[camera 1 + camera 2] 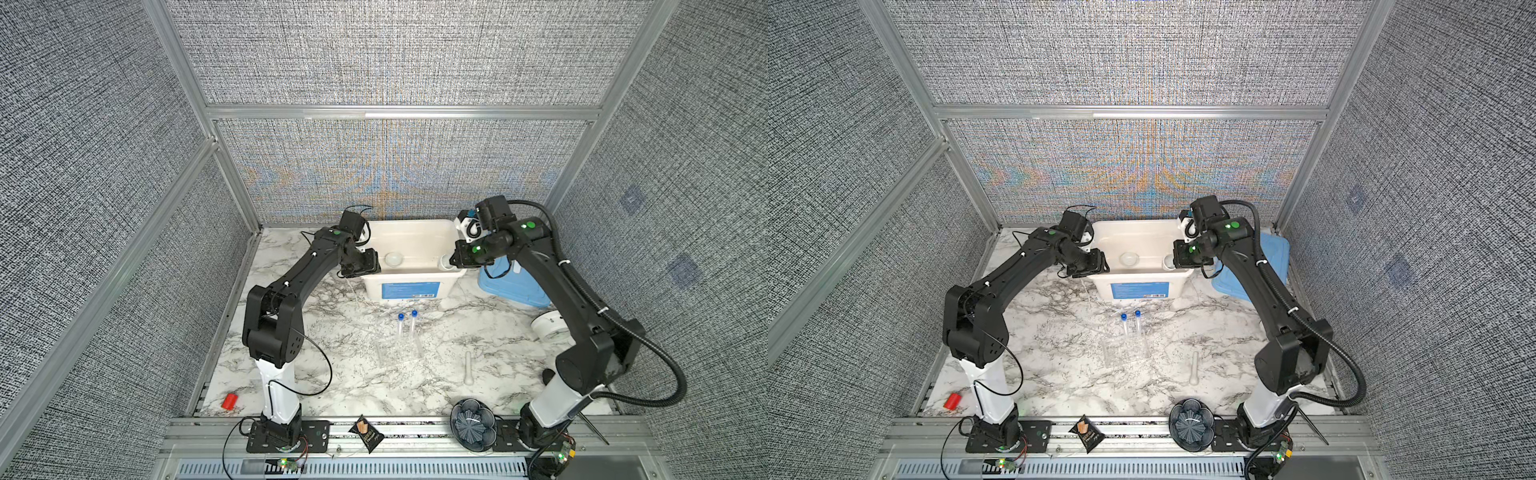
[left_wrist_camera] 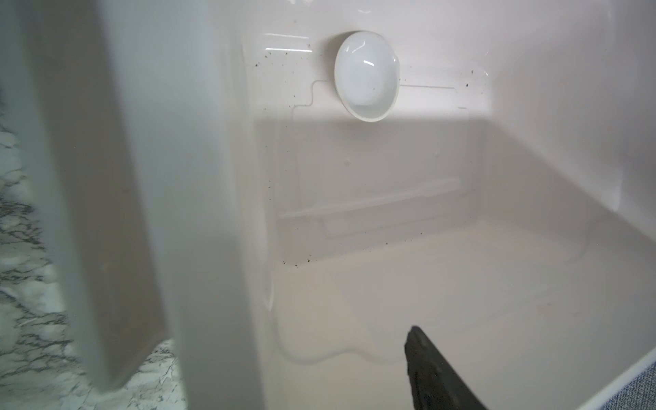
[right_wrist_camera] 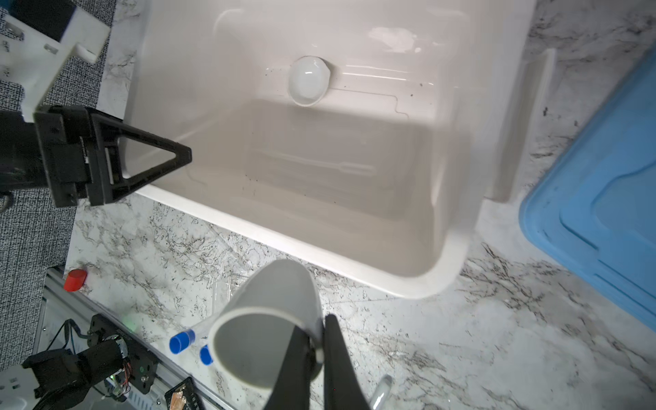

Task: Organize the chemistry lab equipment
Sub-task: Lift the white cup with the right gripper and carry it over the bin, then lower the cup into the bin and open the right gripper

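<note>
My right gripper (image 3: 317, 326) is shut on the rim of a white ceramic dish (image 3: 273, 294), held tilted at the white bin's right rim (image 1: 457, 272). A second white dish (image 2: 365, 76) lies on the bin's floor, seen in both top views (image 1: 392, 259). My left gripper (image 1: 365, 266) hovers at the bin's front left corner, open and empty. One of its fingers (image 2: 436, 372) is inside the bin, clear of the wall; the other is hidden. Two blue-capped tubes (image 1: 407, 326) stand in the clear rack (image 1: 401, 351) mid-table. The white pestle (image 1: 468, 368) lies to their right.
A blue lid (image 1: 515, 291) lies right of the bin. A white round object (image 1: 548, 326) sits by the right arm. On the front rail are a dark patterned bowl (image 1: 473, 424) and a black snack packet (image 1: 368, 434). A red cylinder (image 1: 229, 401) lies front left.
</note>
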Tool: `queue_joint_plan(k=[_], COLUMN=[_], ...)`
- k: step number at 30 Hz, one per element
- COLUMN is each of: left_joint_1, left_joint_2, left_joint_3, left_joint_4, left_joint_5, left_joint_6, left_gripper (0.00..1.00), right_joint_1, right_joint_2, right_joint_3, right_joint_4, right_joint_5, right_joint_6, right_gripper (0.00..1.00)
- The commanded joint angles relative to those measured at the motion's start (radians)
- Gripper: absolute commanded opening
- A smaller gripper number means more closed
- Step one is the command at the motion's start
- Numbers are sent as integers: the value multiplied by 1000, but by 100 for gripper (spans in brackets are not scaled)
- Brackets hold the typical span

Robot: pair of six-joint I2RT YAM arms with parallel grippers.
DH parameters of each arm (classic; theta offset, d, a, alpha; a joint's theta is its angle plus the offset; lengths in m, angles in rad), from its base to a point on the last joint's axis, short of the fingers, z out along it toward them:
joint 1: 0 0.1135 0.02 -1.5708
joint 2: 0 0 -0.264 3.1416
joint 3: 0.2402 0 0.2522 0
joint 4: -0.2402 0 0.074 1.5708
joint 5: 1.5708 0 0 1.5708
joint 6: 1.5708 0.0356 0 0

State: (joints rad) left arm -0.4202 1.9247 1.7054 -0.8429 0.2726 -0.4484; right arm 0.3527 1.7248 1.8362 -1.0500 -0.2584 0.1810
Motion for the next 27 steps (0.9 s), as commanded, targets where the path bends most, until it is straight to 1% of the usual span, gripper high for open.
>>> queue_joint_plan(k=[1, 5, 7, 9, 11, 13, 17, 20, 23, 27], left_joint_1=[-5, -7, -6, -5, -4, -4, 22, 45, 49, 49], left_joint_2=[-5, -41, -65, -96, -131, -177, -260, -328, -381, -384], left_joint_3=[-4, -45, -59, -73, -109, -169, -236, -302, -355, -383], left_joint_4=[10, 59, 60, 51, 69, 123, 138, 176, 214, 243], left_joint_5=[27, 79, 79, 66, 79, 111, 74, 51, 18, 30], left_joint_6=[-15, -50, -51, -58, -106, -158, -222, -275, -301, -303], left_gripper=[62, 62, 62, 65, 67, 68, 68, 69, 69, 69], right_joint_1=[16, 48, 63, 85, 110, 128, 145, 153, 176, 196], right_joint_2=[70, 196, 265, 340, 404, 462, 574, 628, 669, 708], right_joint_3=[81, 210, 280, 354, 417, 474, 587, 610, 618, 629], right_joint_4=[-52, -91, -113, -135, -154, -161, -182, -172, -160, -137], right_joint_5=[-24, -21, -17, -8, 10, 17, 27, 12, 53, 46], right_joint_6=[-20, -9, -4, 0, 5, 20, 42, 32, 24, 49], right_gripper=[0, 0, 0, 0, 0, 0, 0, 0, 0, 0])
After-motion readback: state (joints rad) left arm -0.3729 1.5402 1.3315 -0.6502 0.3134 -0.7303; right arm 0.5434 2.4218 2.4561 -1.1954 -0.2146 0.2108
